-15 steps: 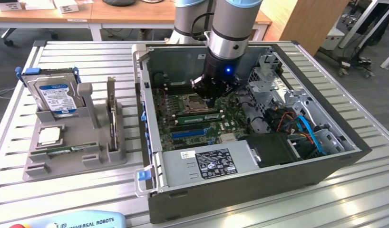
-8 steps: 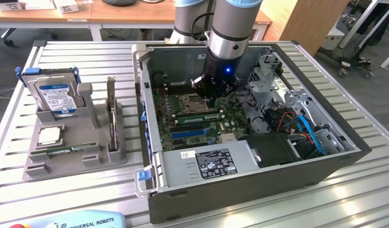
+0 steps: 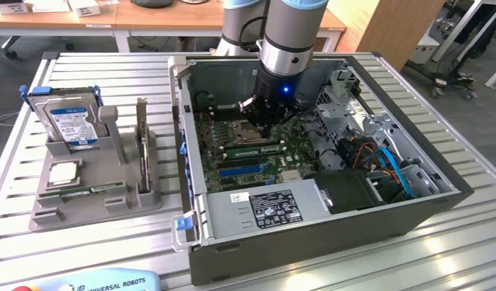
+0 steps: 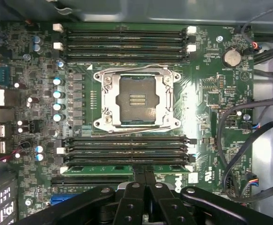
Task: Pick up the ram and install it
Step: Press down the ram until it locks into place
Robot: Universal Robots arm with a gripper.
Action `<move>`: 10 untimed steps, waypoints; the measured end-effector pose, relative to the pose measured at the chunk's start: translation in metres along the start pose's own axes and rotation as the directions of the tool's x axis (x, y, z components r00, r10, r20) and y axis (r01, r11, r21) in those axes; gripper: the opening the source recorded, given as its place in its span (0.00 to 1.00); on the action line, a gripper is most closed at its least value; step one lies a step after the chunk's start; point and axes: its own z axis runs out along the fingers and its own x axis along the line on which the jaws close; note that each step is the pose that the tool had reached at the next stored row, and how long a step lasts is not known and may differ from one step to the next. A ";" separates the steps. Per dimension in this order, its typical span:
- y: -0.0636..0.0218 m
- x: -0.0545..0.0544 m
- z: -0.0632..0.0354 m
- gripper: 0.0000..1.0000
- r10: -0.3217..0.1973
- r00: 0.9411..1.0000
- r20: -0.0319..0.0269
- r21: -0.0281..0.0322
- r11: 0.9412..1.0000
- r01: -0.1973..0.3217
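The ram [image 4: 99, 169] is a long green stick lying along the memory slot nearest my gripper, just past the empty black slots [image 4: 127, 147]. My gripper [image 4: 144, 174] is shut, its two fingers pressed together with the tips held above the stick's upper edge near its middle. In the exterior view the gripper [image 3: 264, 130] reaches straight down into the open computer case [image 3: 313, 242], over the motherboard, with the ram [image 3: 252, 148] right below it. Whether the stick is fully seated cannot be told.
The open processor socket [image 4: 135, 101] sits mid-board, with more memory slots [image 4: 124, 44] beyond it. Cables [image 3: 390, 163] and a drive cage crowd the case's right side. A grey holder [image 3: 94, 200] on the exterior view's left carries a hard drive [image 3: 70, 121] and a silver chip [image 3: 63, 174].
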 end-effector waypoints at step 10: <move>-0.0027 0.000 -0.0001 0.10 0.000 1.000 0.000 0.000 1.000 0.000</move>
